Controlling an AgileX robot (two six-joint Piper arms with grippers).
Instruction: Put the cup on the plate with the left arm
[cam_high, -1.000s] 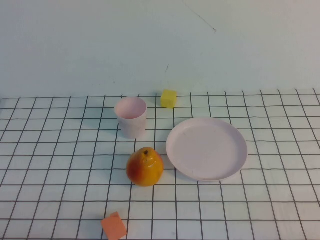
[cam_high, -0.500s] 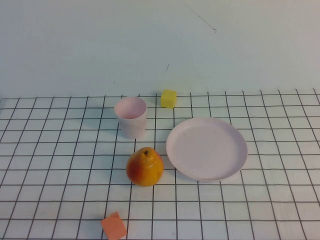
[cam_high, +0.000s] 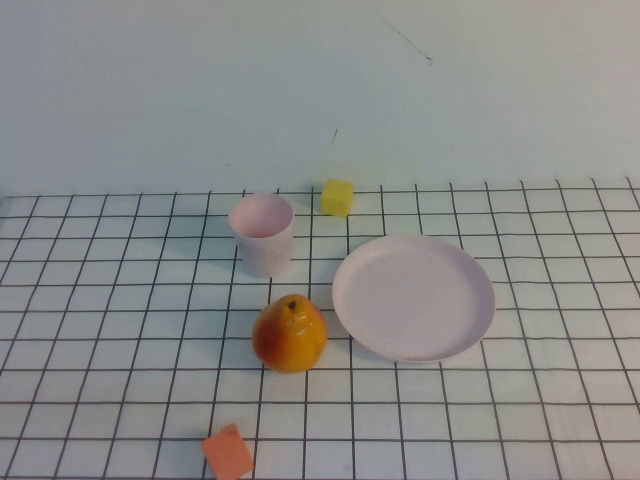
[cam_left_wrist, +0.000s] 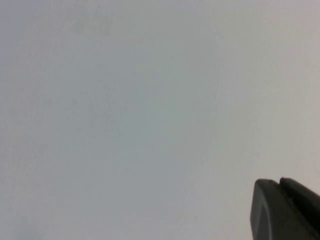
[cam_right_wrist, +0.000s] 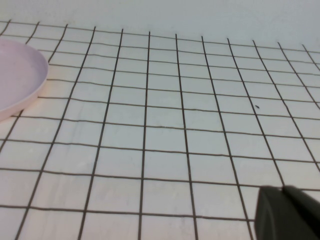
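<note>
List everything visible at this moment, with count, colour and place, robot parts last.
cup: 1, pale pink, upright on the grid cloth, left of the plate, apart from it.
plate: 1, pale pink, right of centre, nothing on it; its edge also shows in the right wrist view.
pear: 1, orange-yellow, in front of the cup, close beside the plate's left rim.
yellow block: 1, yellow, at the far edge of the cloth, behind the cup and plate.
orange block: 1, orange, near front edge, left of centre.
grid cloth: 1, white with black lines, covers the table.
left pincer: black, only a corner in its wrist view, facing a blank surface.
right pincer: black, only a corner, above the cloth right of the plate.
</note>
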